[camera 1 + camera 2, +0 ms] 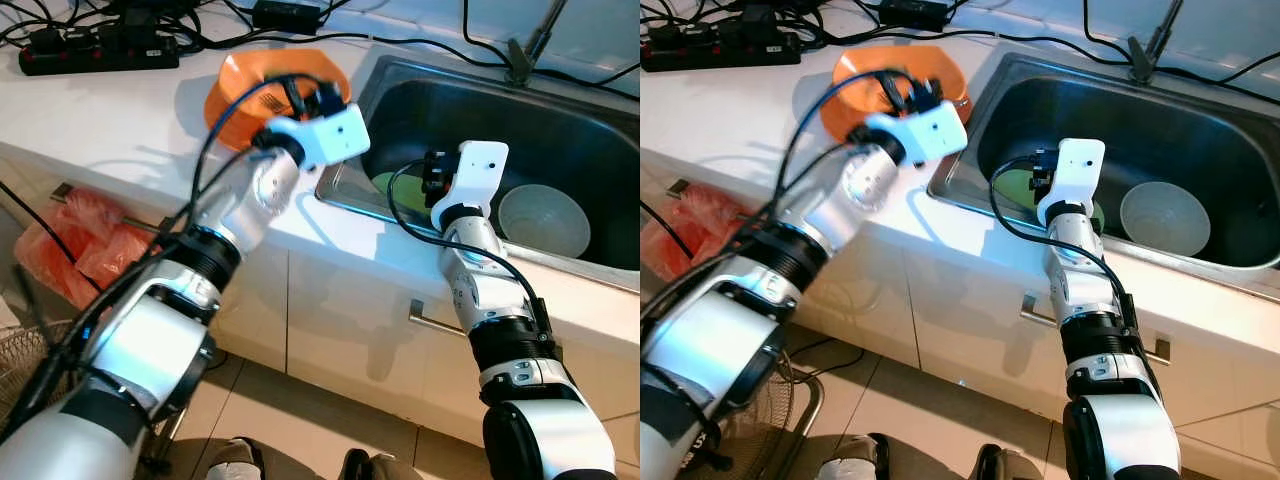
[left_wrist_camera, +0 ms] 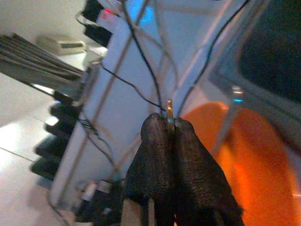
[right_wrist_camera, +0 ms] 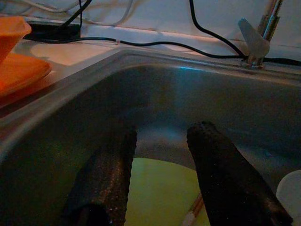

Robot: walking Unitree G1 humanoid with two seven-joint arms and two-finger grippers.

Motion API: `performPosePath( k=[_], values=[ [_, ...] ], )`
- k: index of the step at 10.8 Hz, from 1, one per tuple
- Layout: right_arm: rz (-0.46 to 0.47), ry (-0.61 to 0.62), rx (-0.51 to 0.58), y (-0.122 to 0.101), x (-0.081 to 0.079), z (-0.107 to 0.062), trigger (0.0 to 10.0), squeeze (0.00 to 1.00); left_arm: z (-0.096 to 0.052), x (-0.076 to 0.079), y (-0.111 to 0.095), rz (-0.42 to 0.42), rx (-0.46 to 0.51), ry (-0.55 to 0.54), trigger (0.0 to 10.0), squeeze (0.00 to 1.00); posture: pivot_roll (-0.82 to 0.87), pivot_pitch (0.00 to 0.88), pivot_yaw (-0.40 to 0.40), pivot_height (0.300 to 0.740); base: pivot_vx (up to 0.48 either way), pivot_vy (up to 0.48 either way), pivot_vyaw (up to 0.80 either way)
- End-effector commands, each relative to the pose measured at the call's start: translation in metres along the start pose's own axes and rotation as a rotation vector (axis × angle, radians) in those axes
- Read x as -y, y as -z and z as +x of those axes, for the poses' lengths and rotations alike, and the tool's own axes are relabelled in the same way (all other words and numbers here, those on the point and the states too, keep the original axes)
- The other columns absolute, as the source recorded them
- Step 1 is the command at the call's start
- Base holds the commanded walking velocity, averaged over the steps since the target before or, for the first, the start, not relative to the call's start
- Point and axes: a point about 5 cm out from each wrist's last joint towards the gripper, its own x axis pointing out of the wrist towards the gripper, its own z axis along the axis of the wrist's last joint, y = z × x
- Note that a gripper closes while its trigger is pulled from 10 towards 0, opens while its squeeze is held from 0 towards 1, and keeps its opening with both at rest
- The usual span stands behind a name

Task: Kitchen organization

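The right claw [image 3: 162, 174] hung open over the green plate [image 3: 160, 197] in the sink [image 3: 70, 94], probably lining up a grab. The left claw [image 2: 170, 129] was pinched on a thin stick [image 2: 170, 110], parked by the orange plate [image 2: 254, 160].

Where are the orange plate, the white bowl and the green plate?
orange plate [image 1: 855, 85], right eye view, bare left part.
white bowl [image 1: 543, 220], left eye view, inside middle.
green plate [image 3: 157, 195], right wrist view, middle.

You find no readable text, label, brand, number or sign anywhere here, on any surface shown in these views.
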Motion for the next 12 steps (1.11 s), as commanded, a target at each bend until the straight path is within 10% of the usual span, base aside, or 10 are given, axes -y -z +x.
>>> performPosePath(
  k=[1, 4, 10, 11, 12],
  values=[
    [0.003, 0.016, -0.08, 0.018, 0.005, -0.004, 10.0, 0.0, 0.006, -0.013, -0.014, 0.051, 0.051, -0.044, 10.0, 0.0, 0.08, 0.136, -0.043, 0.74, 0.0, 0.0, 0.0],
    [0.0, 0.015, -0.075, 0.016, 0.005, -0.002, 10.0, 0.0, 0.001, -0.041, -0.04, -0.007, 0.205, -0.177, 10.0, 0.0, 0.08, 0.115, -0.043, 0.74, 0.0, 0.0, 0.0],
    [-0.058, 0.01, -0.015, 0.008, 0.004, 0.001, 10.0, 0.04, -0.023, -0.039, -0.1, -0.964, 0.526, 0.026, 10.0, 0.0, 0.08, 0.077, -0.035, 0.74, 0.0, 0.0, 0.0],
    [-0.085, 0.01, -0.001, 0.007, 0.004, 0.001, 10.0, 1.0, -0.027, -0.035, -0.103, -1.075, 0.548, 0.078, 10.0, 0.0, 0.08, 0.076, -0.034, 0.74, 0.0, 0.0, 0.0],
    [-0.103, 0.011, 0.008, 0.006, 0.004, 0.001, 10.0, 1.0, -0.028, -0.032, -0.103, -1.143, 0.543, 0.102, 10.0, 0.0, 0.08, 0.075, -0.032, 0.74, 0.0, 0.0, 0.0]
  ],
)
